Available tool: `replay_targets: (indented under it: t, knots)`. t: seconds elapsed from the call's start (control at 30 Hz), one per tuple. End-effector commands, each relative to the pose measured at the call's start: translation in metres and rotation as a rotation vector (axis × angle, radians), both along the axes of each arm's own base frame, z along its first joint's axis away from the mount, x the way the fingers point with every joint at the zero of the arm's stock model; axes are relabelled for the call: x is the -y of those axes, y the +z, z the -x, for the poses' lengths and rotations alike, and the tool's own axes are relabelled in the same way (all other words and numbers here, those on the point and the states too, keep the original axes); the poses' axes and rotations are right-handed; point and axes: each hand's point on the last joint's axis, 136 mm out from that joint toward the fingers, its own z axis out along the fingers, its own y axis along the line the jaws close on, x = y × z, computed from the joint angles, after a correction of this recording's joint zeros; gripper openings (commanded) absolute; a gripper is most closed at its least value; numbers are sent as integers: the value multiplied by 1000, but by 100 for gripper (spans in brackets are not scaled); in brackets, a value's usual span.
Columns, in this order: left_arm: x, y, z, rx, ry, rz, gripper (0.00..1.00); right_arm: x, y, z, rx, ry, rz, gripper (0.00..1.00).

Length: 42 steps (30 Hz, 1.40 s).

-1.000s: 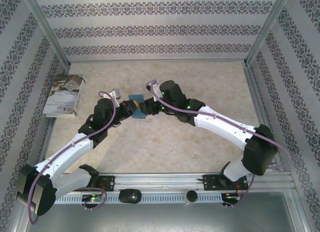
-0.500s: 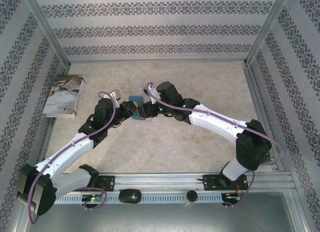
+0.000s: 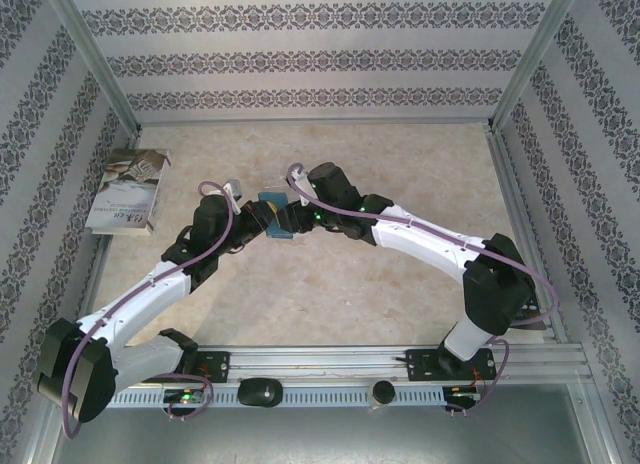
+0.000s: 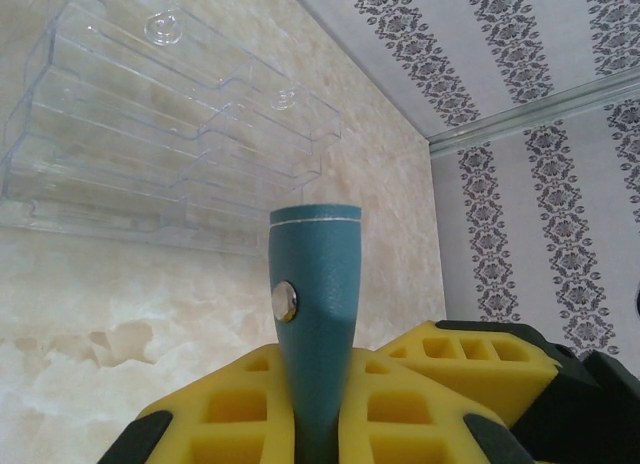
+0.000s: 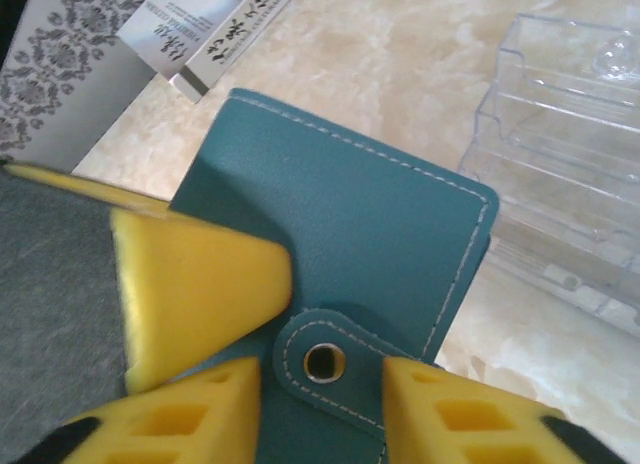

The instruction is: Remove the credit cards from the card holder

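1. Marbled bench (image 3: 400, 164), patterned walls.
2. Left tool (image 4: 320, 389) clamps card holder (image 4: 318, 274) by one edge, just beside clear tray (image 4: 150, 134), probably to steady it.
3. Right tool (image 5: 320, 409) straddles closure tab (image 5: 322, 356), likely to unsnap it; cannot tell whether it grips.

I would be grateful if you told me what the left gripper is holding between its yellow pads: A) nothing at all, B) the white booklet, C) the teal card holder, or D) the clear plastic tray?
C: in the left wrist view the left gripper is shut on the teal card holder, which stands edge-on in its grip, while the clear plastic tray lies apart beyond it.
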Motion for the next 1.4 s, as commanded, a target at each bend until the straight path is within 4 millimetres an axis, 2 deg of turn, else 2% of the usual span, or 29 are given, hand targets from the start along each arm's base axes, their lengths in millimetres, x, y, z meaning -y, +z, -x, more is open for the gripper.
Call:
replay_targets:
  t: [0.0, 0.2, 0.33, 0.5, 0.6, 0.7, 0.77, 0.93, 1.03, 1.17, 1.23, 1.37]
  knots:
    - [26, 40, 6, 93, -116, 115, 0, 3, -1, -21, 43, -82, 26, 23]
    - [28, 34, 7, 70, -127, 121, 0, 10, 0, -25, 64, -108, 29, 0]
    - [27, 32, 8, 71, -126, 112, 0, 22, -4, -29, 54, -147, 24, 0]
    - [27, 17, 7, 70, -134, 96, 0, 54, -22, -31, 0, -227, 17, 0]
    - [34, -9, 4, 42, -174, 61, 0, 61, -27, -19, -27, -193, -8, 0]
    - [44, -43, 2, 8, -219, 63, 0, 62, -34, -5, -60, -156, -13, 0]
    - [50, -68, 2, -31, -237, 72, 0, 64, -50, 2, -101, -150, 8, 0]
    - [62, -109, 4, -72, -264, 33, 0, 72, -82, 12, -164, -167, 39, 0]
    - [66, -129, 4, -113, -274, 21, 1, 72, -83, 14, -168, -164, 35, 0]
    - [67, -146, 3, -179, -267, 2, 37, 71, -78, 12, -161, -165, 34, 0]
    - [65, -148, 2, -194, -257, -16, 46, 71, -77, 12, -164, -166, 29, 0]
    - [53, -140, 4, -186, -220, -60, 56, 71, -73, 13, -166, -172, 21, 0]
